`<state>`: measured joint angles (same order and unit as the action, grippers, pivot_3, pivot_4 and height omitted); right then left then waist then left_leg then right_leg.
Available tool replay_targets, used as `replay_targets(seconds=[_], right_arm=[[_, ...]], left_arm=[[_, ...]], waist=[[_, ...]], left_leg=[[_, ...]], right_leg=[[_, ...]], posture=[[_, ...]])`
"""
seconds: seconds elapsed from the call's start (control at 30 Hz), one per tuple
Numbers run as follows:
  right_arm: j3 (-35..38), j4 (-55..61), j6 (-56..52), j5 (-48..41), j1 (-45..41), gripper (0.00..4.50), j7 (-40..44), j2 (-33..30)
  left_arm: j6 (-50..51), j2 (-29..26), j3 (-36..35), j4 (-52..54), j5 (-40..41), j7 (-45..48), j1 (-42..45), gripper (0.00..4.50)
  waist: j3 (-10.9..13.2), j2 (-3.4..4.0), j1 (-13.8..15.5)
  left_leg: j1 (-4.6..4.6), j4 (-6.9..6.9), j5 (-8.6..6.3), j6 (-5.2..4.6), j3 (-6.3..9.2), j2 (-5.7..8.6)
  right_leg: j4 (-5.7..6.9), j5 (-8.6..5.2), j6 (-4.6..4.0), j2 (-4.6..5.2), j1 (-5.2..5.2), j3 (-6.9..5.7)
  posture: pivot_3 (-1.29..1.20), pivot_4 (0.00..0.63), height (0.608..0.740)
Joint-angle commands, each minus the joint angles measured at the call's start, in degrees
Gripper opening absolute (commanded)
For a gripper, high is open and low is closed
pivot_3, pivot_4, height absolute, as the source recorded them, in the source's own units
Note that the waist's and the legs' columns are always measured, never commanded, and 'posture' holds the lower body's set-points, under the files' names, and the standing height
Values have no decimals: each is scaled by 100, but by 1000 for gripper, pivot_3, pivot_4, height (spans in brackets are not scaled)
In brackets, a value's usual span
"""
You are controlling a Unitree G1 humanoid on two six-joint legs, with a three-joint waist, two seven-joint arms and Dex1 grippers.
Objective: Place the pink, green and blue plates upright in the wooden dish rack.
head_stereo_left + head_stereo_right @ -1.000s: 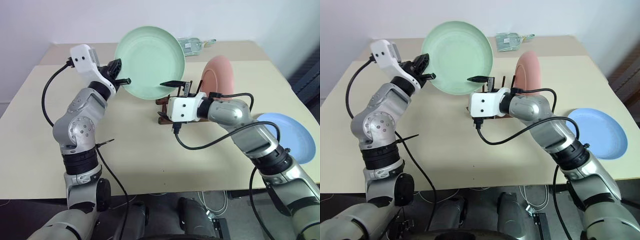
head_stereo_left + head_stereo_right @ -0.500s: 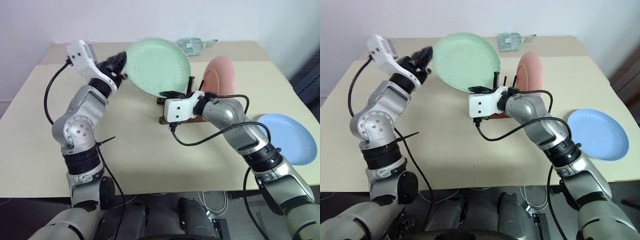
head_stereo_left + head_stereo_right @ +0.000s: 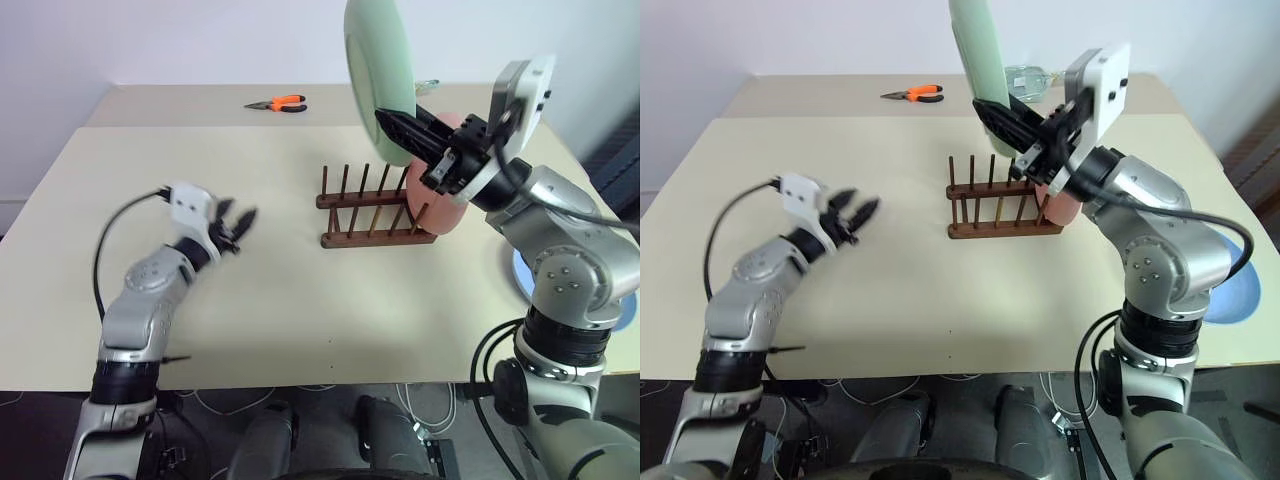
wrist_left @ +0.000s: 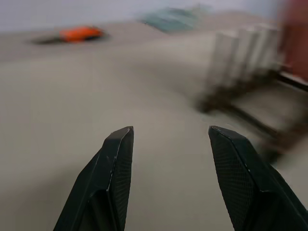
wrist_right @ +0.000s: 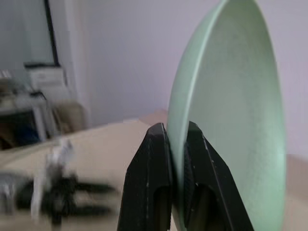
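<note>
**A:** How far along is the plate job?

**B:** About a third done, I'd judge. The pink plate stands upright at the right end of the wooden dish rack, just right of centre in the head view. It is partly hidden behind the right arm.

**A:** And the green one?

**B:** The green plate is in the air at the top of the frame, turned on edge, above and slightly behind the rack. The right gripper has its two black fingers pinched tight on the plate's rim.

**A:** So not in the rack yet?

**B:** No. It looks ready to be lowered between the pegs left of the pink plate, where the slots are free.

**A:** The blue plate?

**B:** The blue plate lies flat on the table at the right edge of the frame, mostly hidden behind the right arm. It is untouched.

**A:** What is the other hand doing?

**B:** The left gripper sits low over the table at centre left, well apart from the rack. Its fingers are spread and hold nothing.
</note>
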<state>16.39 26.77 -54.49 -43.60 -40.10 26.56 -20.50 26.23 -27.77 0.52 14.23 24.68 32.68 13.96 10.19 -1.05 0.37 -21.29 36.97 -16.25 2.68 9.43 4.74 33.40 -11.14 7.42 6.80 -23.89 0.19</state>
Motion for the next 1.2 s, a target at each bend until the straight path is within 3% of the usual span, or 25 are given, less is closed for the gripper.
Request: replay_targets(seconds=[0.03, 0.33, 0.57, 0.67, 0.83, 0.93, 1.03, 1.13, 1.2], right_arm=[[224, 49, -252, -515, -70, 0, -488, 140], [421, -447, -590, -1148, -34, 0, -1356, 197], [230, -869, -693, -946, 58, 0, -1911, 211], [95, -933, -537, -777, 30, 1078, -1887, 120], [-772, -550, 683, 580, -4, 3619, -1183, -762], [-672, -213, 1405, 1088, -30, 3619, -259, -1922], [119, -389, 1371, 740, 147, 3619, 263, -2593], [1045, -865, 1277, 994, 1004, 4439, 649, -3369], [1412, -923, 1269, 1345, 2124, 4480, 1001, -3735]], left_arm=[[147, -146, 336, 588, 182, 552, -189, 2510], [334, -14, 177, 686, 294, 483, -100, 2510], [352, 89, 95, 682, 326, 418, -22, 2510], [362, 121, 122, 693, 297, 420, -21, 2551], [426, 137, 135, 752, 321, 422, -39, 2551], [464, 146, 201, 772, 308, 473, -41, 2551], [418, 134, 306, 690, 194, 534, 22, 2551], [385, 140, 393, 579, 148, 608, 104, 2551], [352, 135, 461, 498, 123, 709, 172, 2551]], waist=[[-2, 29, -1], [-5, 34, -2], [-5, 35, -6], [-5, 36, -12], [-5, 37, -10], [-1, 43, 14], [-7, 33, 32], [-10, 26, 89], [-13, 21, 123]], left_leg=[[0, -3, 0, 0, -5, -2], [1, 4, 1, -1, -17, -8], [1, 4, 1, -1, -20, -8], [1, 4, 1, -1, -22, -9], [-2, 4, 1, -1, -31, -8], [-6, 6, 1, -1, -35, -8], [-5, 8, 1, -2, -36, -9], [-2, 11, -1, -5, -31, -11], [1, 17, -6, -15, -35, -11]], right_leg=[[0, 0, -1, 0, -1, 1], [2, 12, 12, -10, -5, 6], [4, 12, 12, -10, -6, 7], [4, 12, 12, -11, -6, 8], [5, 12, 13, -11, -11, 13], [2, 12, 15, -10, -11, 15], [-6, 12, 16, -10, -5, 14], [-20, 10, 15, -11, 16, 10], [-30, 0, 1, -10, 27, 8]], posture=[[0, 150, 740], [0, 150, 740], [0, 150, 740], [0, 150, 740], [0, 150, 740], [0, 150, 740], [0, 150, 740], [0, 150, 740], [0, 150, 740]])
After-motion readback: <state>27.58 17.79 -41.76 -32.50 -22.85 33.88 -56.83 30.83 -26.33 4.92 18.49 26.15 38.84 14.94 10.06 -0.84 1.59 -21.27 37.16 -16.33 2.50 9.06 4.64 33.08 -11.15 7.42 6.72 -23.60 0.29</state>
